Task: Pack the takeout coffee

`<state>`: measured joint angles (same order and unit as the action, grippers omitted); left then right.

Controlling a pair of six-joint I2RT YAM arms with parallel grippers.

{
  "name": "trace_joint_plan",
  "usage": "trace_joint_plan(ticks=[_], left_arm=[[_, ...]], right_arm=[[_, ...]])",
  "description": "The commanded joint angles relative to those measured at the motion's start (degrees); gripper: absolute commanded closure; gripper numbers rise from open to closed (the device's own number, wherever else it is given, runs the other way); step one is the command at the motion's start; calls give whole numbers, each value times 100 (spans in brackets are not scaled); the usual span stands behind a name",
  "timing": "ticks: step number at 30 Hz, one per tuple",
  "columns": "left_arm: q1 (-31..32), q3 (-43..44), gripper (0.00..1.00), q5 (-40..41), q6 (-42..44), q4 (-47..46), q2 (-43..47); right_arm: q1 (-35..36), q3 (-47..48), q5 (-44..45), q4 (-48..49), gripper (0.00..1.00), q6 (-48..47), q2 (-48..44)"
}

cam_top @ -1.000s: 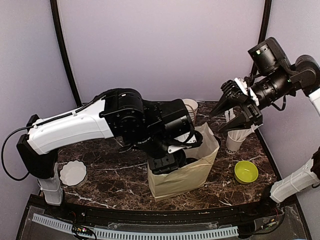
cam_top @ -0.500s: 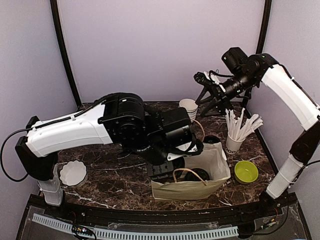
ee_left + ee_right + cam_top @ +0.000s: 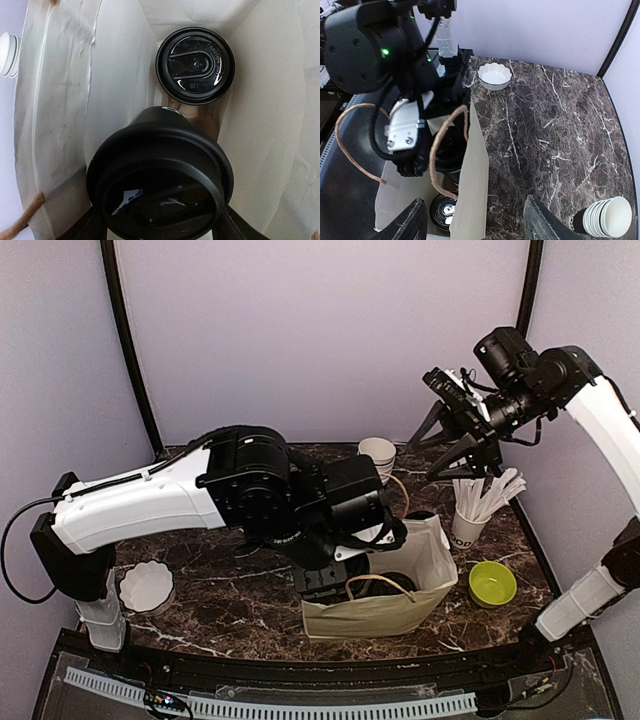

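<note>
In the left wrist view I look down into a brown paper bag (image 3: 60, 100). One takeout coffee (image 3: 195, 65) with a black lid stands on the bag's bottom. A second takeout coffee (image 3: 160, 170) fills the near view, with my left gripper (image 3: 160, 222) shut on its sides. In the top view the left gripper (image 3: 335, 575) reaches into the bag (image 3: 370, 618). My right gripper (image 3: 455, 435) hangs open and empty, high above the bag's back right. Its wrist view shows both lids, one (image 3: 442, 212) low in the bag (image 3: 475, 185) and one (image 3: 451, 150) under the left arm.
A stack of lidless paper cups (image 3: 378, 453) stands behind the bag. A cup with white sticks (image 3: 470, 515) and a green bowl (image 3: 492, 583) are to the bag's right. A white fluted dish (image 3: 146, 585) sits at the front left.
My right gripper has opened wider and moved slightly back, still high above the bag's back right. The bag has sunk lower with its mouth wider. The left arm has stayed in the bag.
</note>
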<state>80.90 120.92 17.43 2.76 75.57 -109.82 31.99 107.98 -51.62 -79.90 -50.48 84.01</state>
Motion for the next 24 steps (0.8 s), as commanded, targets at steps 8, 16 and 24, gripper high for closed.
trace_joint_plan(ticks=[8,16,24], left_arm=[[26,-68,49,159,22,229,43],[30,-189,49,267,75,245,130],[22,-483,50,584,117,367,335]], right_arm=[[831,-348,-372,531,36,1009,407],[974,163,-306,1162,100,1662,656],[1123,336,-459,2038,100,2156,622]])
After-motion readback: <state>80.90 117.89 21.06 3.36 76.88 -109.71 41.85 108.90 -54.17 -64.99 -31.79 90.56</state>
